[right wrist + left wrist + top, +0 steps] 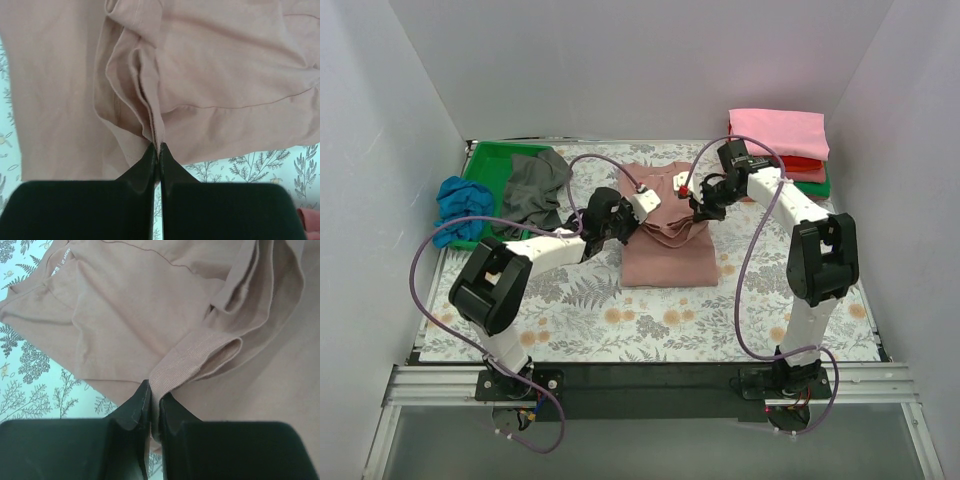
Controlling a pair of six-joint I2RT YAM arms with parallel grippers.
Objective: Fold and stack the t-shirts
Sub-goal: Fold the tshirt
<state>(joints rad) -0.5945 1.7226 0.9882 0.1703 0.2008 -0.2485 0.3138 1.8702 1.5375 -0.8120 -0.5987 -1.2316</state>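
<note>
A dusty-pink t-shirt (pixel 665 250) lies partly folded in the middle of the table. My left gripper (pixel 620 228) is shut on a folded edge on its left side and holds that edge lifted. My right gripper (pixel 703 212) is shut on a bunched hem edge (pixel 156 131) on the shirt's right side. Both pinch cloth between closed jaws. A stack of folded shirts, pink (pixel 778 133) over red (pixel 804 166) and green (pixel 815 186), sits at the back right. A grey shirt (pixel 535 188) and a blue shirt (pixel 460 208) lie crumpled at the back left.
A green plastic tray (pixel 492 160) stands at the back left under the grey and blue shirts. The floral table covering (pixel 620 320) spreads across the near half. White walls close in the left, back and right sides. Purple cables loop over both arms.
</note>
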